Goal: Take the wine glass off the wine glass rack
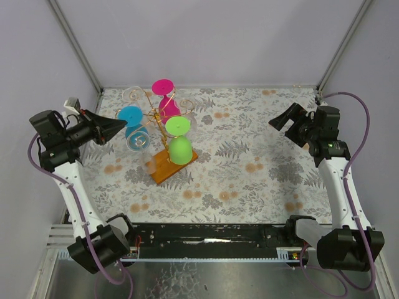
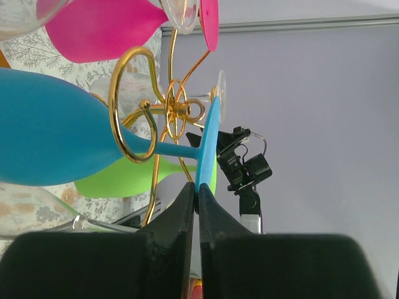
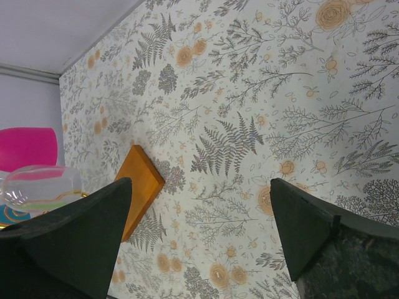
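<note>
Left gripper [image 2: 197, 188]: jaws closed on the foot rim of the blue wine glass [image 2: 50, 134], probably to slide its stem out of the gold wine glass rack [image 2: 129, 106] loop. Right gripper [image 3: 199, 187]: jaws open, idle.

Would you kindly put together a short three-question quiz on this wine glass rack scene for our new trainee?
1. True or false: the right hand is open and holds nothing.
2. Multiple choice: the left hand is shut on the foot of a glass of which colour? A pink, B blue, C green.
3. Short answer: what colour is the wire of the wine glass rack?

Key
1. True.
2. B, the blue wine glass, pinched at the rim of its foot.
3. Gold.
</note>
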`<state>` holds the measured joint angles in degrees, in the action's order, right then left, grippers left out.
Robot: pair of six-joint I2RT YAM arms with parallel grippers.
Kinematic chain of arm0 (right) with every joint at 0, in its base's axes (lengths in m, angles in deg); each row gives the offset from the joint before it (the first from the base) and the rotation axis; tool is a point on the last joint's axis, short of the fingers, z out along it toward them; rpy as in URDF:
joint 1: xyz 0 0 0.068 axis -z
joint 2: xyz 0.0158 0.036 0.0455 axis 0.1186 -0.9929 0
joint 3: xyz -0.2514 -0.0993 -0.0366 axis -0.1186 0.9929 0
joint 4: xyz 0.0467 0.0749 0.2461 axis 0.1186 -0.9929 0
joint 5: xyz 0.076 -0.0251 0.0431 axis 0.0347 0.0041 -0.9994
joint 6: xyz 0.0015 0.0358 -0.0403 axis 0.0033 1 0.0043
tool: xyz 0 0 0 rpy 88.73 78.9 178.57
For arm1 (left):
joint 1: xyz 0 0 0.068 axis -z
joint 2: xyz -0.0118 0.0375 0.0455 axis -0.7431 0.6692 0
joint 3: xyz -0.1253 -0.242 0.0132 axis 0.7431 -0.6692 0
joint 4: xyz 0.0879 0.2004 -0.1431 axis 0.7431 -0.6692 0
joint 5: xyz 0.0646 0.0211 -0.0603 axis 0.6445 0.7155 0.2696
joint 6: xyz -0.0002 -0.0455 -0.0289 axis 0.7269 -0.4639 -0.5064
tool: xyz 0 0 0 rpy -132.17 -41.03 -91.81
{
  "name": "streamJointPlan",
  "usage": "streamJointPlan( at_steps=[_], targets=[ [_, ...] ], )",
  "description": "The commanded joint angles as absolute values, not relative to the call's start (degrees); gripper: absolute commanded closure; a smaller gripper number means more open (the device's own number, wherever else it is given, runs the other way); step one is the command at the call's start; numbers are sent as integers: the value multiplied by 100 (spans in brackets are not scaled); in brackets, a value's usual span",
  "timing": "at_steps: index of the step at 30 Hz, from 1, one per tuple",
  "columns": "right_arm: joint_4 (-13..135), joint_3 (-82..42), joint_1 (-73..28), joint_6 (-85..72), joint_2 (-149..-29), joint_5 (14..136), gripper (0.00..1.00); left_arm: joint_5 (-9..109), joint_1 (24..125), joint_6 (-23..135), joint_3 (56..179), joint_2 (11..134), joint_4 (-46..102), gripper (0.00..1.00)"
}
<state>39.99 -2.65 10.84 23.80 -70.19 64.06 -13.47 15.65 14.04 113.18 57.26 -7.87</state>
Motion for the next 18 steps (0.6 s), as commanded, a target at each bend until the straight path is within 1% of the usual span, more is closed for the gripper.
streamJointPlan(
  at_steps=[1, 14, 18],
  targets=[
    [3950, -384, 1103, 2269, -6938, 6463, 1, -1431, 1491, 1839, 11623, 5581, -1401, 100],
    [3890, -669, 1103, 2133, -7196, 6423, 1, -1225, 1078, 2475, 11991, 5450, -2484, 100],
    [3878, -749, 1103, 2069, -7301, 6444, 1, -1143, 909, 2909, 12156, 5405, -3233, 100]
  ],
)
